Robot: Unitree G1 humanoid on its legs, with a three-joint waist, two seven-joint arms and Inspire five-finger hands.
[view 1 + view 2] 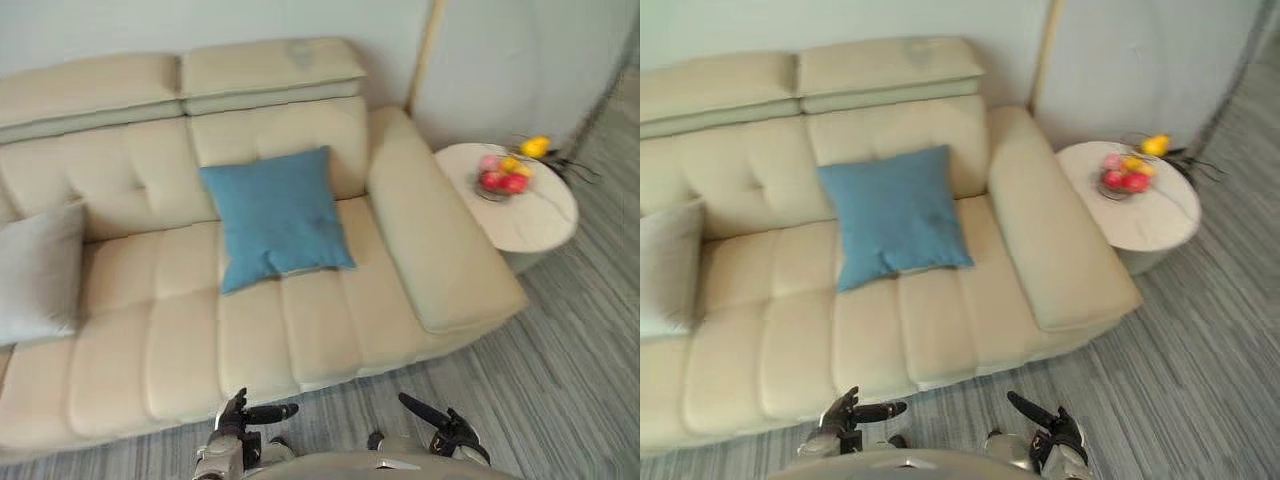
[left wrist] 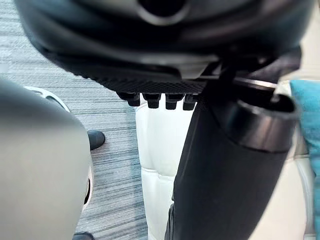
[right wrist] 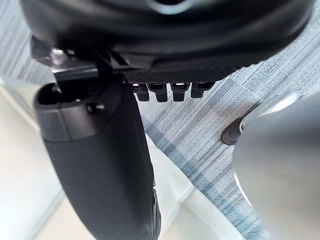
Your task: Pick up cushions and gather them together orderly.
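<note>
**Both hands empty and low, two cushions apart on the sofa**

Nearest, at the bottom edge: left hand (image 1: 238, 418) and right hand (image 1: 452, 430), low over the grey striped carpet (image 1: 560, 380) in front of the sofa. Both released: thumbs stuck out towards each other, fingers relaxed, nothing held. Same in the wrist views: thumb straight, short row of fingertips (image 2: 155, 101) past the palm, carpet and pale sofa front beyond.

Next, the cream sofa (image 1: 330, 320), with its tufted seat running across the view and a broad armrest at the right end.

On the seat, right of the middle: blue cushion (image 1: 277, 217), square, slightly tilted, top edge leaning against the backrest and lower edge on the seat.

At the sofa's far left end: grey cushion (image 1: 38, 272), propped against the backrest, cut off by the view's edge. Well apart from the blue one, with bare seat between.

Beyond the armrest: round pale side table (image 1: 545, 225) with a bowl of red and yellow fruit (image 1: 503, 180) and a yellow object (image 1: 536, 147) just behind it.

Farthest: pale wall (image 1: 480, 60).
</note>
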